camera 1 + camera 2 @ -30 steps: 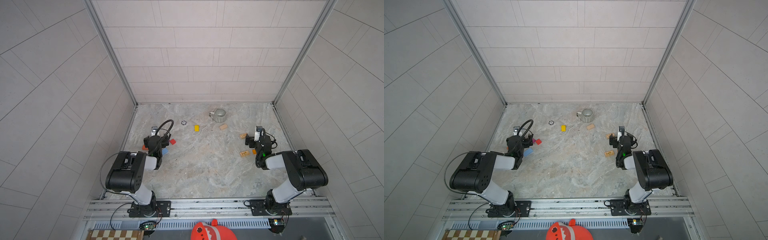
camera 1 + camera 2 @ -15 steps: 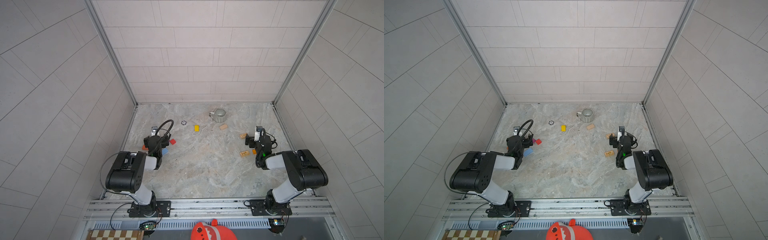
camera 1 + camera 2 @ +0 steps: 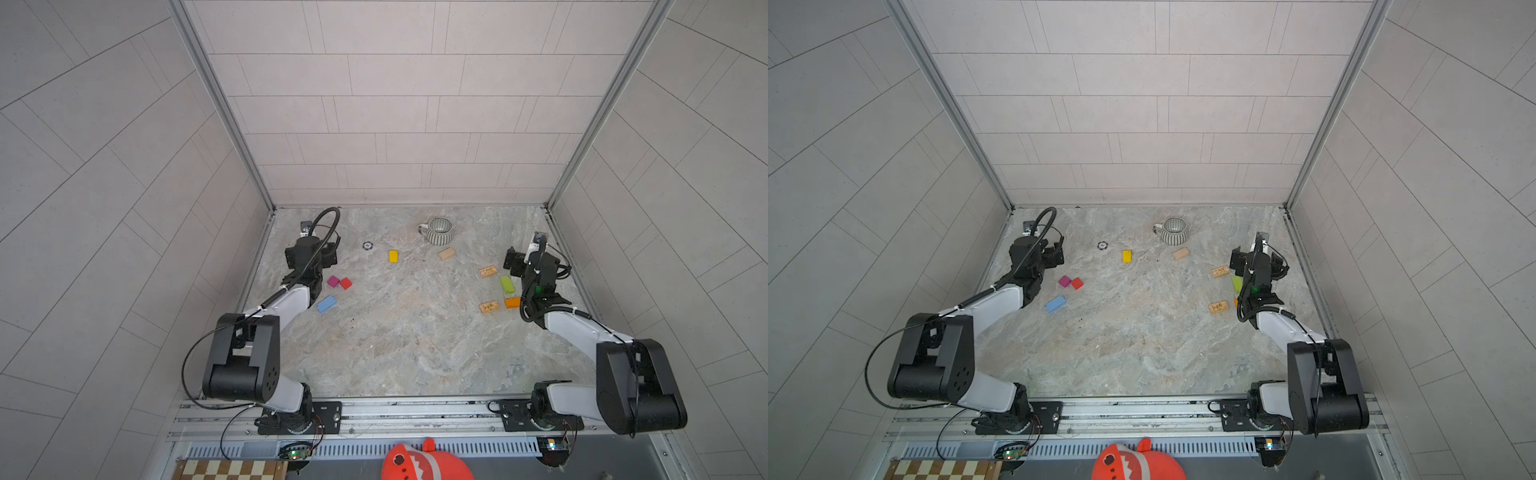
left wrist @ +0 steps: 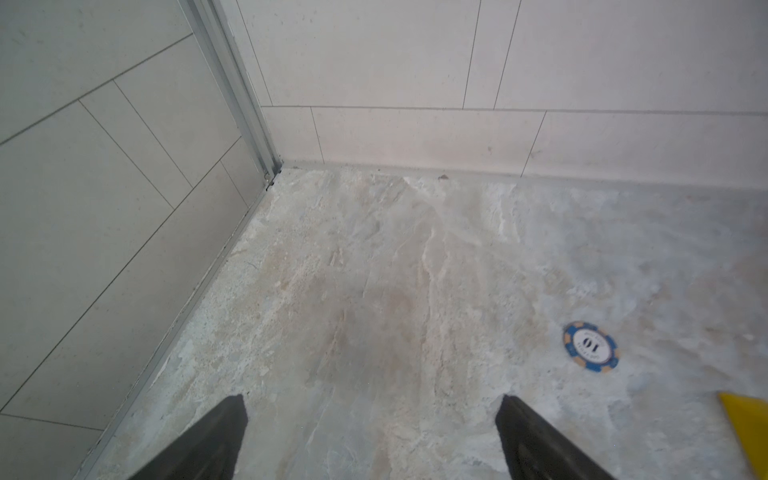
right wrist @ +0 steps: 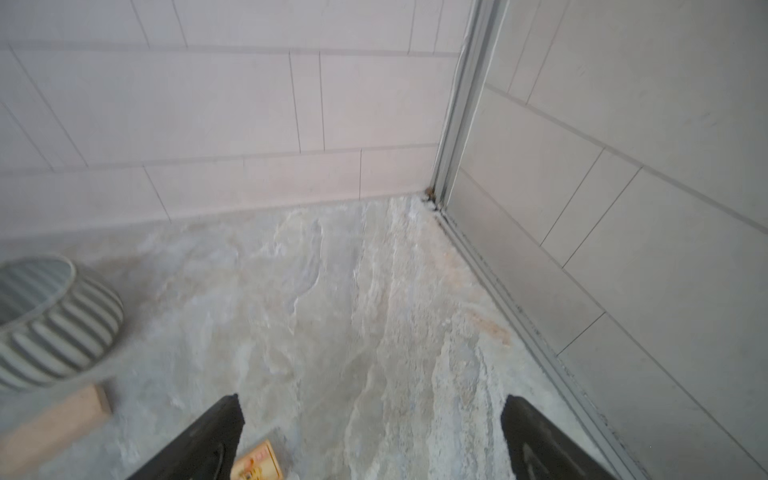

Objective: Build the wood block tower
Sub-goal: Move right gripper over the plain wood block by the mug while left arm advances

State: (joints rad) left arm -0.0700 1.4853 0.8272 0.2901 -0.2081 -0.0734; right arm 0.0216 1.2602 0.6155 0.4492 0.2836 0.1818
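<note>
- Across the tabletop [image 3: 395, 345], wooden blocks [image 3: 393, 256] are scattered singly: the magenta block [image 3: 333, 281] and red block [image 3: 345, 283] side by side at left, the green block [image 3: 506, 284] and orange block [image 3: 512, 302] at right.
- The left gripper [image 4: 374, 409] is held wide apart, empty.
- The right gripper [image 5: 372, 407] is likewise spread, empty.

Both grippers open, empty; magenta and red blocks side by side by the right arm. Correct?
No. The magenta block and red block lie side by side by the left arm, per both top views. Left gripper and right gripper: open, empty.
</note>
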